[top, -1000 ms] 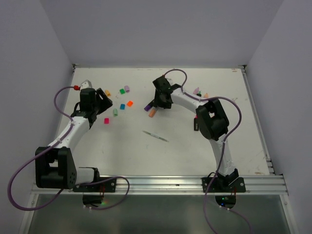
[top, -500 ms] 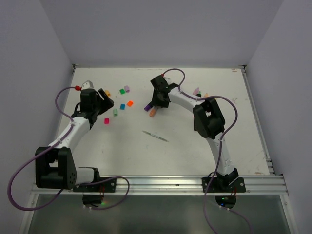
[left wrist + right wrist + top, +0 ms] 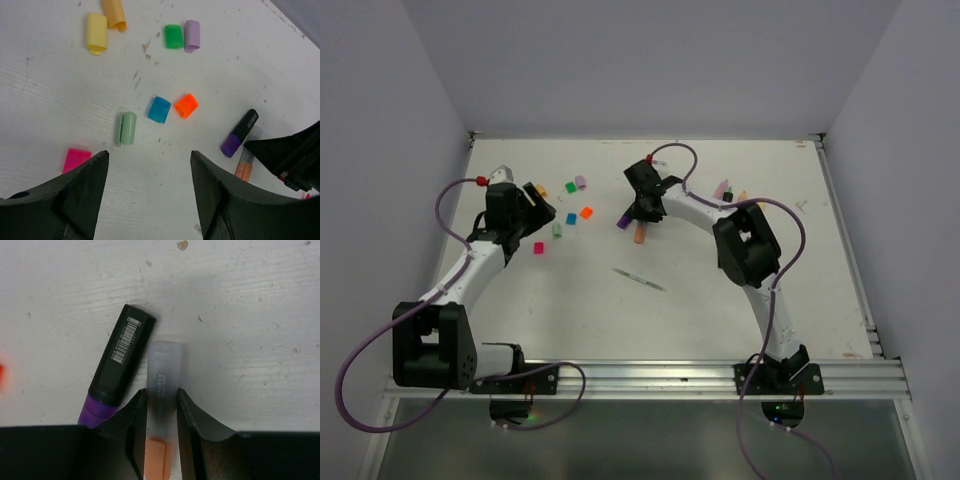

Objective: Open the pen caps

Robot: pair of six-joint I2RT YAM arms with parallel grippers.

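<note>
Clamping the orange-ended pen (image 3: 164, 375), the right fingers (image 3: 131, 427) have turned it slightly; left fingers (image 3: 80, 195) remain apart.

White table (image 3: 720, 290) carries pen caps (image 3: 160, 109), purple highlighter (image 3: 122, 360), orange highlighter (image 3: 162, 375), thin stick (image 3: 640, 279).

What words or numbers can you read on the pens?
Black pen: a white barcode label with tiny digits, too small to read.
Pale pen between the right fingers: a small block of pale print on it, too blurred to read.
Nothing else in any view shows writing.
</note>
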